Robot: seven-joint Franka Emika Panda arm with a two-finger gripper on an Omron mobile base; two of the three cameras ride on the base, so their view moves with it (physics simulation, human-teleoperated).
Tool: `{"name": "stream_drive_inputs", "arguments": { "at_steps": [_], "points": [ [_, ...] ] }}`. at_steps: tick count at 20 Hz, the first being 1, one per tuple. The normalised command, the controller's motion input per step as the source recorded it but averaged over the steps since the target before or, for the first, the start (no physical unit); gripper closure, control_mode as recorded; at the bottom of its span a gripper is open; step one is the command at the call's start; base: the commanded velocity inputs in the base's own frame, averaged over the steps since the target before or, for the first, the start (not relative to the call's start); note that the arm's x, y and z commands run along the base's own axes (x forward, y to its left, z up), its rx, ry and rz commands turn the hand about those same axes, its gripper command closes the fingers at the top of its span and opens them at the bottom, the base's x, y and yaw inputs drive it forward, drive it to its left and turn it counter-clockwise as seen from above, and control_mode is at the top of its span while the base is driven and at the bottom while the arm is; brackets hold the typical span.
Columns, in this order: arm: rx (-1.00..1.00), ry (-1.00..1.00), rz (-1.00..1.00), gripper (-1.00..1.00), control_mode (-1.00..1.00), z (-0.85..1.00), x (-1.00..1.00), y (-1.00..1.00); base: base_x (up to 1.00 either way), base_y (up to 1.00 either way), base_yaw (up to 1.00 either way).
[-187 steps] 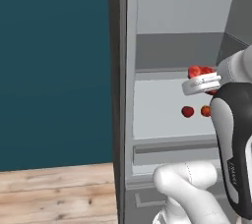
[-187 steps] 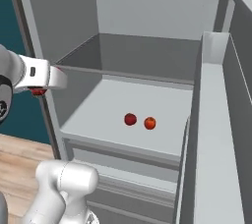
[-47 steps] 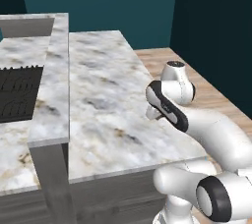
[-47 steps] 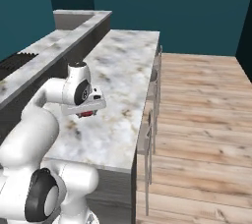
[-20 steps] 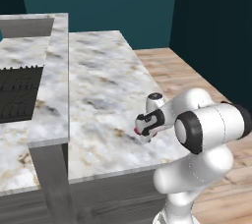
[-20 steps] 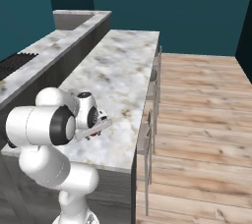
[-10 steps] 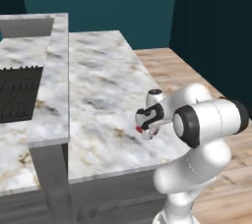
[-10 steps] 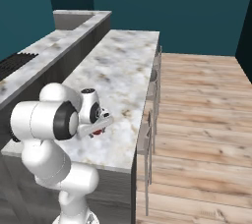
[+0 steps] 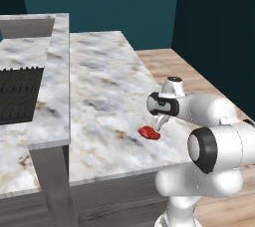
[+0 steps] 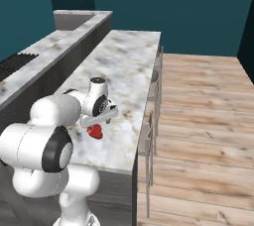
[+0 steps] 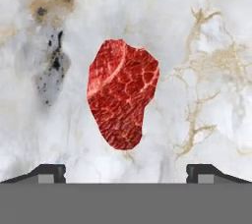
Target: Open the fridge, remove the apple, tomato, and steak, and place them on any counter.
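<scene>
On the counter (image 9: 99,91), a long marbled island with brown veins, the steak (image 9: 149,132) lies flat near the front edge on the arm's side, bare stone all round it. From the right base view the steak (image 10: 95,131) sits close to the counter (image 10: 126,66) corner nearest the robot, short of the rim.

Directly over it hangs the end effector (image 9: 158,121), pointing down. In the hand view its two dark fingertips (image 11: 49,173) stand wide apart at the bottom corners, and the steak (image 11: 123,93) rests on the stone (image 11: 206,46) between and ahead of them, touching neither. So the jaws are spread and hold nothing.

My reading is that the placing step for the steak is at its end: the piece is set down and released. Two round items, the apple and tomato, are not on this stretch of counter, so they likely remain to be fetched.

The next move calls for lifting the hand straight up, clear of the meat, so a fingertip does not drag it toward the edge. After that the base would need to turn back to the fridge for the next item.
</scene>
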Motion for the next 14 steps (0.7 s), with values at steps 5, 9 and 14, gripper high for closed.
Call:
{"name": "stream_drive_inputs", "arguments": {
  "at_steps": [5, 9, 14],
  "points": [
    [0.16, 0.00, -0.01, -1.00, -1.00, 1.00, -0.13, -0.02, 0.00, 0.00, 0.00],
    [0.08, 0.00, -0.09, -1.00, -1.00, 1.00, -0.58, 0.00, 0.00, 0.00, 0.00],
    [0.06, -0.01, -0.13, -1.00, -1.00, 1.00, -0.66, 0.00, 0.00, 0.00, 0.00]
  ]
}}
